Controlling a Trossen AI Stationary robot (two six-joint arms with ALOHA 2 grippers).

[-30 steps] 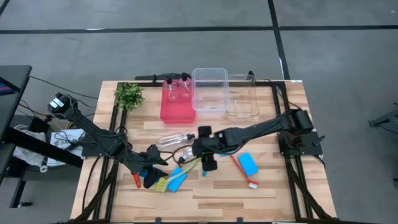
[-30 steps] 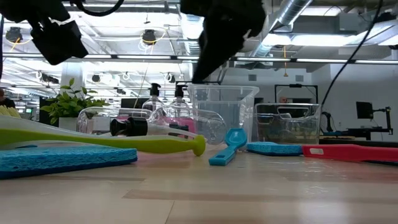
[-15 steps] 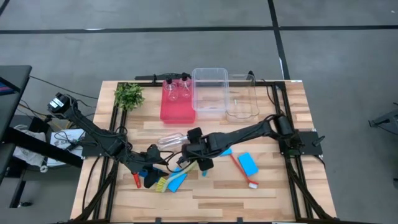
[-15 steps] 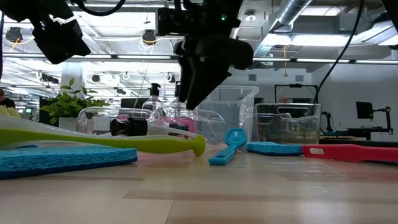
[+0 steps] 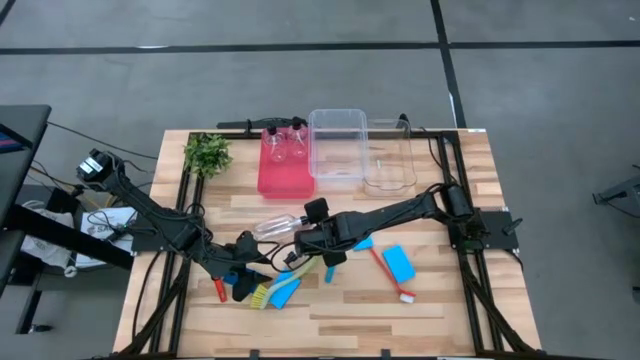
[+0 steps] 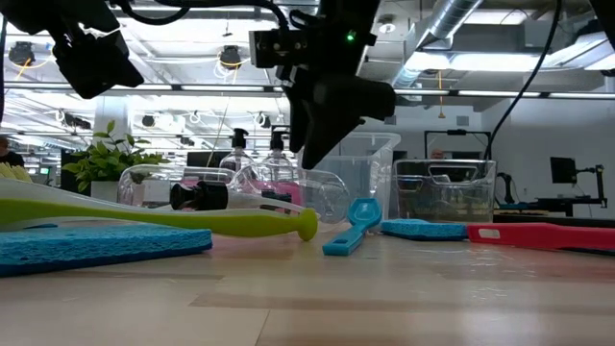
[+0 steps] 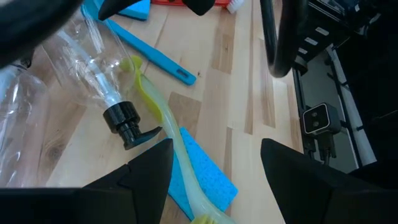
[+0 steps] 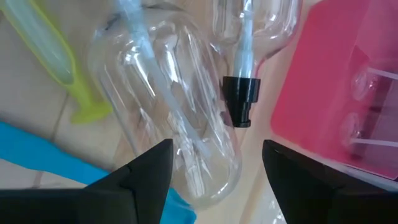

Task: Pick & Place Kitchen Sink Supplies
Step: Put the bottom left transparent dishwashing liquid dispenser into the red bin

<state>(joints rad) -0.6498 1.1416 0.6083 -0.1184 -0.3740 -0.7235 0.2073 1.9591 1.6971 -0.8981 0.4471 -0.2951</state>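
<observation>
Near the middle of the desk my right gripper hangs above two clear bottles lying on their sides, its fingers parted with nothing between them. In my right wrist view the nearer bottle fills the gap between my fingers, and the second bottle lies just beyond it, its black cap pointing toward me. From above, the bottles lie just left of that gripper.

My left gripper sits low over the near-left part of the desk, fingers spread wide and empty. Its wrist view looks over a bottle's black pump cap, the yellow-green brush curving past it, a blue sponge under that brush's handle, and the blue brush farther out.

From above, a second blue sponge lies right of centre, with the red brush touching its near-left edge. A small red thing lies left of my left gripper; I cannot tell what it is.

At the far edge, the red tray holds two upright bottles. Two clear bins stand to its right, and a leafy plant to its left.
</observation>
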